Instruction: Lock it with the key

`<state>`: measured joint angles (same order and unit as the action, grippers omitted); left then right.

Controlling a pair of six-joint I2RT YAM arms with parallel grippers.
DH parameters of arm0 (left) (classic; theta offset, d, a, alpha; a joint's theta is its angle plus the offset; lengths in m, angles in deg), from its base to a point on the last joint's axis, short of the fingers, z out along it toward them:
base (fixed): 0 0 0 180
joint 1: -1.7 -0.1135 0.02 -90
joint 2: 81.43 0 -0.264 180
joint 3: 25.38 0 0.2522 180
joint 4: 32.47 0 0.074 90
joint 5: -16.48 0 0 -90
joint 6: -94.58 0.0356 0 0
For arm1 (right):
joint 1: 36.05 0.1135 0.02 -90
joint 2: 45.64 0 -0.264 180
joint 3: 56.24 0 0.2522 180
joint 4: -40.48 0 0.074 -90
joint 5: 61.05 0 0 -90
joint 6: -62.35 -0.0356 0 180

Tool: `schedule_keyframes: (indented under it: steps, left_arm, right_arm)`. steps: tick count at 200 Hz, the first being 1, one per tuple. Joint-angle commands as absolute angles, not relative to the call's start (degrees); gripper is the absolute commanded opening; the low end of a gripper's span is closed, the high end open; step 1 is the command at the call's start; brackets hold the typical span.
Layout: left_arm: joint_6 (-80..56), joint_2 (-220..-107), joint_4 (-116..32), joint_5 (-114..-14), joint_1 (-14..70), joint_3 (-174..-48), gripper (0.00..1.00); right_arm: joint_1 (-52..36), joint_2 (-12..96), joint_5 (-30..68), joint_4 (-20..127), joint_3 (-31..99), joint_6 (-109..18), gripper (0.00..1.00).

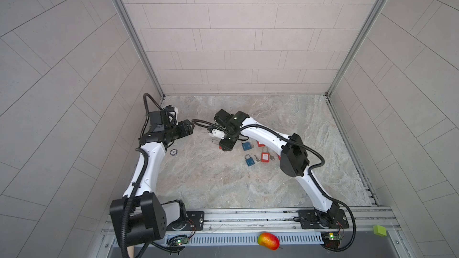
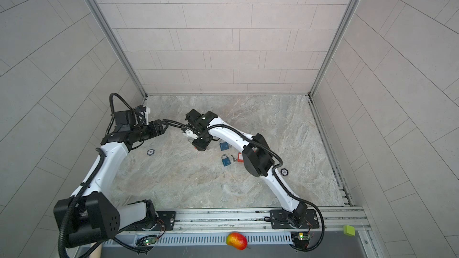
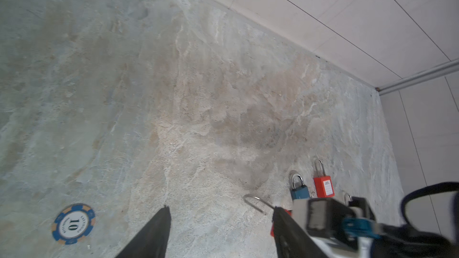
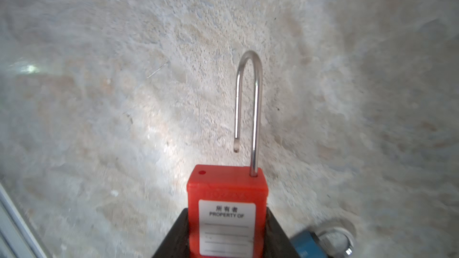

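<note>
Red padlock (image 4: 227, 219): gripped by its body between the closed jaws of the right gripper (image 4: 226, 211), left of the desk's (image 1: 223, 182) middle; shackle (image 4: 255, 110) standing open.
Left gripper (image 3: 221, 218): spread wide, nothing held, toward the desk's left edge.
Key (image 1: 258, 159): laid flat near the desk's middle, beside a blue padlock (image 1: 249, 161).

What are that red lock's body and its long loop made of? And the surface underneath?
Red lock body: probably moulded plastic, matte, evenly coloured, rounded edges.
Loop: polished metal, likely steel, given bright mirror-like streaks.
Surface: stone-look, veined and rough; real stone or print, can't tell.
</note>
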<state>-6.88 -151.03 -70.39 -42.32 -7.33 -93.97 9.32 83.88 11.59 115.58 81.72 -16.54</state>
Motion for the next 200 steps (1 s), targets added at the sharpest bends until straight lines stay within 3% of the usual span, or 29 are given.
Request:
schedule_keyframes:
  steps: [1,35,86,141,200]
  left_arm:
    - [-1.0,-149.4,-67.2,-37.3,-3.6,-92.5,0.65]
    - [9.5,-147.5,-62.9,-35.6,5.8,-90.2,0.65]
    - [29.0,-144.1,-57.4,-23.1,17.5,-85.9,0.62]
    - [30.8,-144.9,-49.3,-22.5,21.7,-84.7,0.59]
    - [30.7,-147.6,-47.3,-17.6,23.6,-85.6,0.46]
  right_arm:
    - [6.0,74.0,6.6,115.3,75.2,-8.1,0.30]
    - [2.8,62.2,2.7,114.3,63.2,1.3,0.29]
    - [-0.2,51.5,1.4,117.1,55.8,11.8,0.28]
    - [-0.2,45.2,-1.7,117.5,50.9,17.3,0.26]
    - [-0.2,41.7,-2.8,114.5,47.4,19.0,0.25]
